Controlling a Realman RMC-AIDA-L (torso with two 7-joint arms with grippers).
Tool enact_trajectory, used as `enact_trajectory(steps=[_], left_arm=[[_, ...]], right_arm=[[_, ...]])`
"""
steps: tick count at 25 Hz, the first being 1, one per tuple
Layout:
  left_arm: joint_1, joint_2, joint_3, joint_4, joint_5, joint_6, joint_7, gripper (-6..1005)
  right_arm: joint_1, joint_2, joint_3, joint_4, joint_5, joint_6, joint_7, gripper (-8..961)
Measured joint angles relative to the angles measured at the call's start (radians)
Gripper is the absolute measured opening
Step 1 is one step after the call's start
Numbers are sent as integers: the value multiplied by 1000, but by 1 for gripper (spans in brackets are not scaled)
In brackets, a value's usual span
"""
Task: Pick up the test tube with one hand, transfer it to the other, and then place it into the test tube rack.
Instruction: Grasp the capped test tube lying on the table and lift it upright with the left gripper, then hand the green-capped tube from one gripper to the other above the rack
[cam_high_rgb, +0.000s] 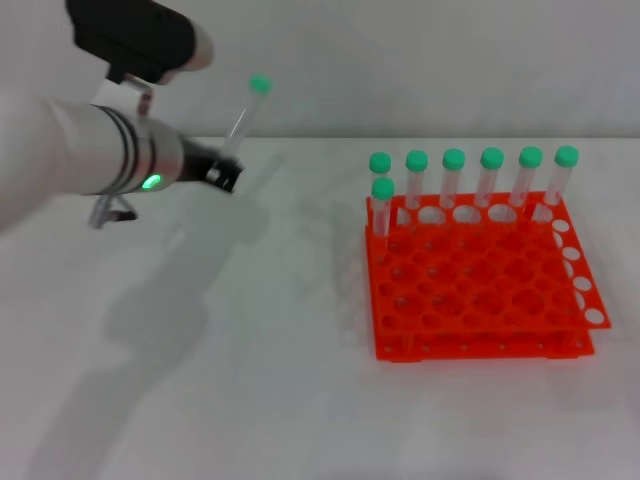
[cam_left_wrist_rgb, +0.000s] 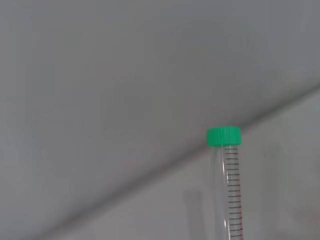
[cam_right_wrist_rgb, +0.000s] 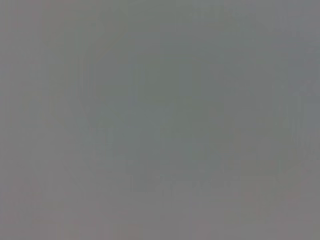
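My left gripper (cam_high_rgb: 224, 172) is raised above the table at the left, shut on the lower end of a clear test tube (cam_high_rgb: 243, 118). The tube leans up and to the right, its green cap (cam_high_rgb: 260, 85) on top. In the left wrist view the same test tube (cam_left_wrist_rgb: 231, 190) shows its black scale marks under the green cap (cam_left_wrist_rgb: 223, 136). The orange test tube rack (cam_high_rgb: 480, 285) stands on the table at the right, well apart from the gripper. My right gripper is out of view, and the right wrist view shows only plain grey.
Several green-capped tubes (cam_high_rgb: 453, 178) stand upright along the rack's far row, with one more (cam_high_rgb: 382, 205) at the left end of the second row. The white table (cam_high_rgb: 250, 380) stretches between the left arm and the rack.
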Motion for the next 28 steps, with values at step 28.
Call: enact_trajectory(steps=[28], left_arm=[[134,-5,498,-124,-14,-968,8,238]], right_arm=[[110,9,-357,-80,-6,34,225,811]])
